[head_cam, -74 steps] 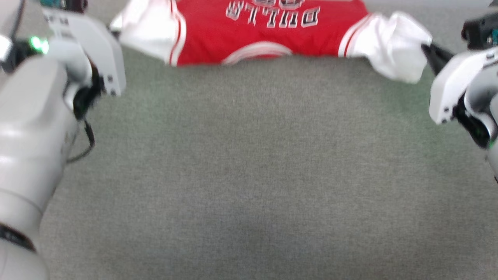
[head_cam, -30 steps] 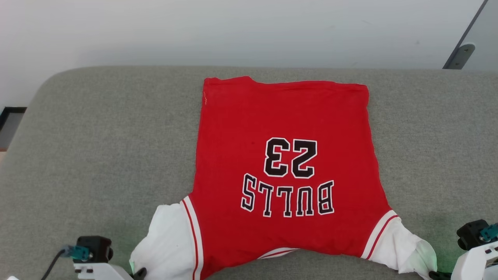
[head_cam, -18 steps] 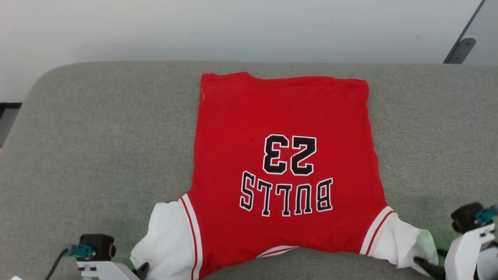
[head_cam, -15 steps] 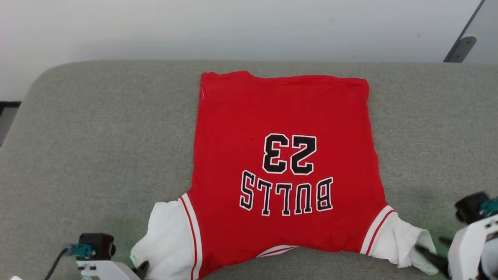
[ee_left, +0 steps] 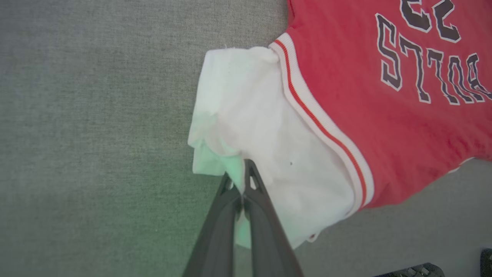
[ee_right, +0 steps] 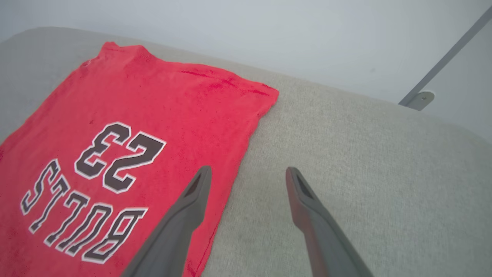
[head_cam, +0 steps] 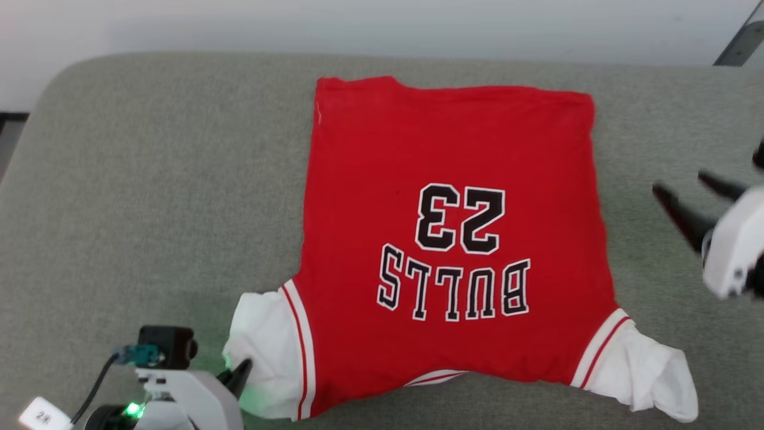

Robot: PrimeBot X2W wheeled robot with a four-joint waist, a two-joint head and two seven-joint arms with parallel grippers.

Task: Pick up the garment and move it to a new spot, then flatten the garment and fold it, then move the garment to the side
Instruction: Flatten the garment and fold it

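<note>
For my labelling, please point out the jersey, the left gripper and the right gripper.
jersey [head_cam: 453, 149]: head view, red body above the number.
left gripper [ee_left: 240, 173]: left wrist view, fingertips shut on white sleeve [ee_left: 261, 127].
right gripper [ee_right: 249, 170]: right wrist view, between open fingertips.

A grey fabric-covered cushion [head_cam: 149, 179] with rounded far corners carries a red jersey [head_cam: 453, 137], spread flat and print-up, its black, white-outlined "BULLS 23" upside down in the head view. The hem lies toward the far edge; both white sleeves sit crumpled nearer.
</note>
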